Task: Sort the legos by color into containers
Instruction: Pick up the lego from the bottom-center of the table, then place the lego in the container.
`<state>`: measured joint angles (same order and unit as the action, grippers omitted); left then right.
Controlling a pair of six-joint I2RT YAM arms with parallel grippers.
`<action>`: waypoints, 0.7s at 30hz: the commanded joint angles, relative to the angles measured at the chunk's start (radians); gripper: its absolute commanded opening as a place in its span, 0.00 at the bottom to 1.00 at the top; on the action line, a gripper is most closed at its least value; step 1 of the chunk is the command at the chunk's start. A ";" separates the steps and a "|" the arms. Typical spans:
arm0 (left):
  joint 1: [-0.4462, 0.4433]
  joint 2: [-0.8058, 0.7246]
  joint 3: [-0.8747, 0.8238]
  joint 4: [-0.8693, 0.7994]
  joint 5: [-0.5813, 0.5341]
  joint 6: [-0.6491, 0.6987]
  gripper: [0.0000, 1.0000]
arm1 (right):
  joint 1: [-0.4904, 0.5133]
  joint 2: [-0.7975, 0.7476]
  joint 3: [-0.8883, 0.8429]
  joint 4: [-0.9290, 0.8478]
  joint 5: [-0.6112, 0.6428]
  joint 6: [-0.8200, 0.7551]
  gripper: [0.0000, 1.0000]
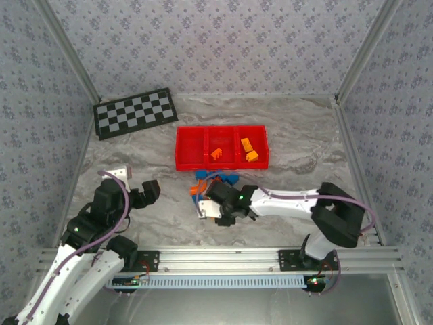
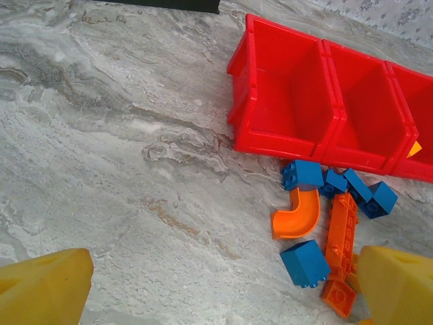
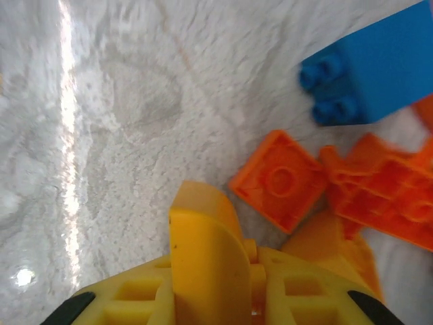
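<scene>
The containers are three compartments of a red tray [image 1: 223, 128] [image 2: 284, 139]. An orange brick [image 1: 216, 154] lies in its middle compartment and two yellow-orange bricks [image 1: 249, 149] in the right one; the left one is bare. Loose legos [image 1: 211, 181] lie just in front of the tray: blue bricks [image 2: 302, 174] [image 2: 306, 263], an orange curved piece [image 2: 298, 213] and a long orange brick [image 2: 342, 230]. My right gripper [image 1: 218, 211] [image 3: 254, 274] is down at the pile's near edge, shut on a yellow curved lego [image 3: 203, 230]. Beside it lie an orange square brick [image 3: 277, 179] and a blue brick [image 3: 369, 74]. My left gripper [image 1: 135, 184] [image 2: 223, 288] hangs open to the pile's left.
A black-and-grey checkerboard [image 1: 135, 112] lies at the back left. Patterned walls close in the table on three sides. Bare marble [image 2: 135, 169] stretches left of the tray and the pile.
</scene>
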<state>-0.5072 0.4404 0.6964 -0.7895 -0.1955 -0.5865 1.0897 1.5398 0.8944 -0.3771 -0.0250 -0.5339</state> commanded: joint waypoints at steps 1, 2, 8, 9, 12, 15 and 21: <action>-0.010 -0.009 -0.003 -0.001 -0.013 -0.001 1.00 | -0.056 -0.131 -0.004 0.002 -0.056 0.049 0.14; -0.010 -0.009 -0.003 -0.001 -0.012 -0.001 1.00 | -0.081 -0.166 -0.007 0.013 -0.072 0.063 0.14; -0.011 -0.008 -0.004 0.001 -0.014 0.001 1.00 | -0.346 -0.334 0.022 0.072 -0.155 0.251 0.14; -0.011 -0.008 -0.005 0.002 -0.013 0.000 1.00 | -0.391 -0.340 0.034 0.073 -0.162 0.275 0.13; -0.009 -0.006 -0.005 0.003 -0.016 0.001 1.00 | -0.493 -0.310 0.082 0.072 -0.164 0.331 0.12; -0.011 -0.005 -0.005 0.002 -0.017 0.001 1.00 | -0.580 -0.224 0.147 0.062 -0.136 0.406 0.10; -0.011 -0.009 -0.005 0.000 -0.016 -0.001 1.00 | -0.692 -0.003 0.367 -0.024 -0.066 0.545 0.09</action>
<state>-0.5129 0.4404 0.6964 -0.7895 -0.1989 -0.5865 0.4240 1.4700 1.1557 -0.3363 -0.1299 -0.0948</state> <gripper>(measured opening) 0.997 0.254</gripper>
